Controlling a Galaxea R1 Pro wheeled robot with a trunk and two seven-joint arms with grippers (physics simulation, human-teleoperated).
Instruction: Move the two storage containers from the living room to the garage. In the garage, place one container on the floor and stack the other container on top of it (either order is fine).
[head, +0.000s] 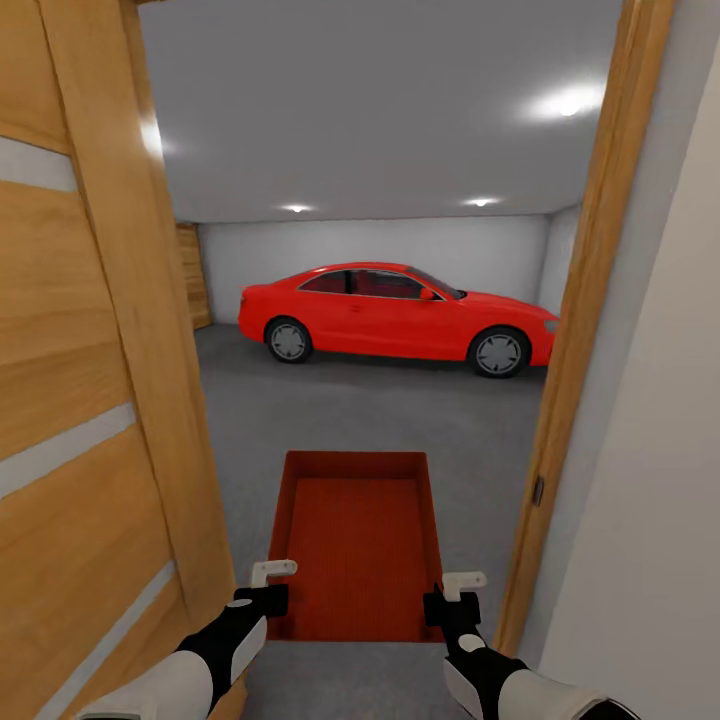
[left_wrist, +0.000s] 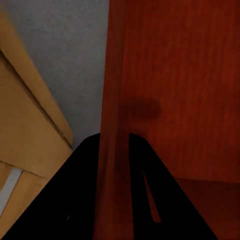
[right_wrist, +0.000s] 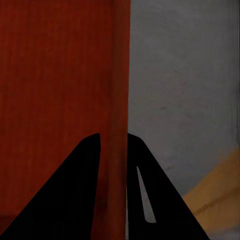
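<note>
Red-orange storage container sits low in the middle of the head view, carried open side up between both arms. The left pincer is clamped on its left wall, the right pincer on its right wall; each wrist view shows dark fingers straddling a red wall. Passing the doorway well likely means keeping the bin level and centred between the open wooden door at the frame's left and the door frame at right. Ahead lies the garage floor, grey mottled concrete, with a red car before white walls. No raised surface appears.
</note>
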